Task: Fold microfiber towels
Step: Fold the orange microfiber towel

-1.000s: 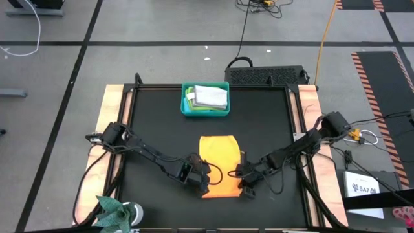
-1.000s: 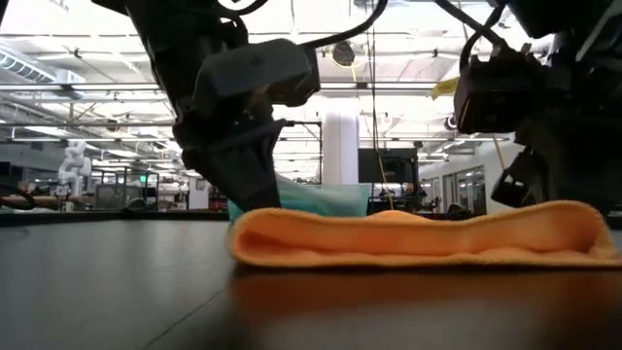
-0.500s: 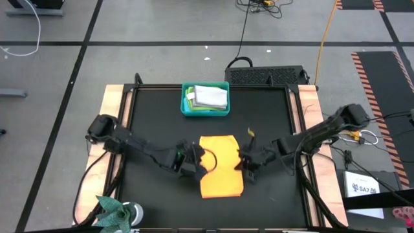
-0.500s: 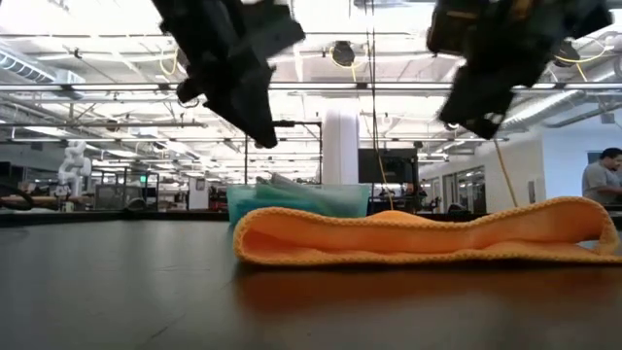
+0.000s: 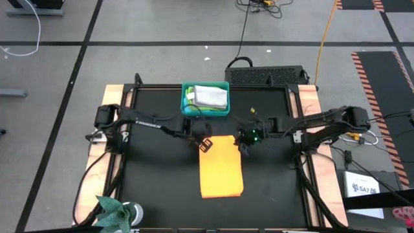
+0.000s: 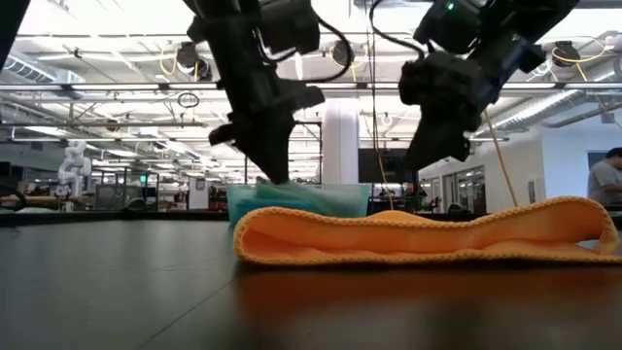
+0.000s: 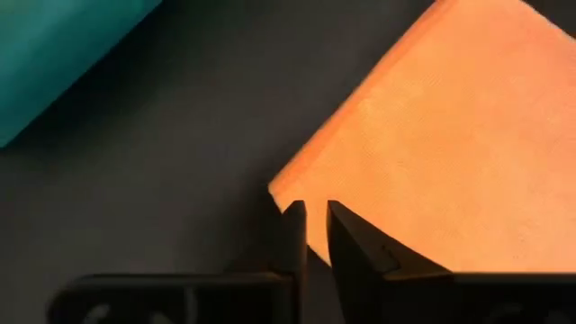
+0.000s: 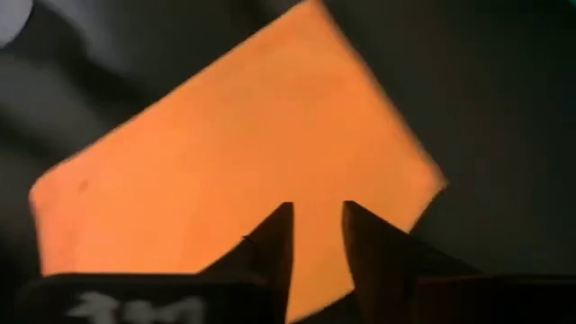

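An orange-yellow microfiber towel (image 5: 221, 169) lies folded double as a long strip in the middle of the black table, its open hemmed edges facing the near edge. Both grippers hang above its far end. My left gripper (image 5: 206, 145) is over the towel's far left corner (image 7: 297, 180), its fingers a narrow gap apart and holding nothing. My right gripper (image 5: 244, 142) is over the far right corner (image 8: 396, 171), slightly open and also holding nothing. A teal bin (image 5: 187, 107) at the far middle holds a light grey towel (image 5: 210, 97) and others.
The teal bin (image 6: 301, 199) stands just beyond the grippers. A black case (image 5: 268, 74) sits past the table's far edge, and a green plant (image 5: 113, 210) at the near left corner. A person (image 6: 604, 180) stands far off in the room.
Both grippers have risen from the towel's near end and travelled toward the table's far edge along the towel's two sides, to its far corners. The orange towel stays folded in place on the table.
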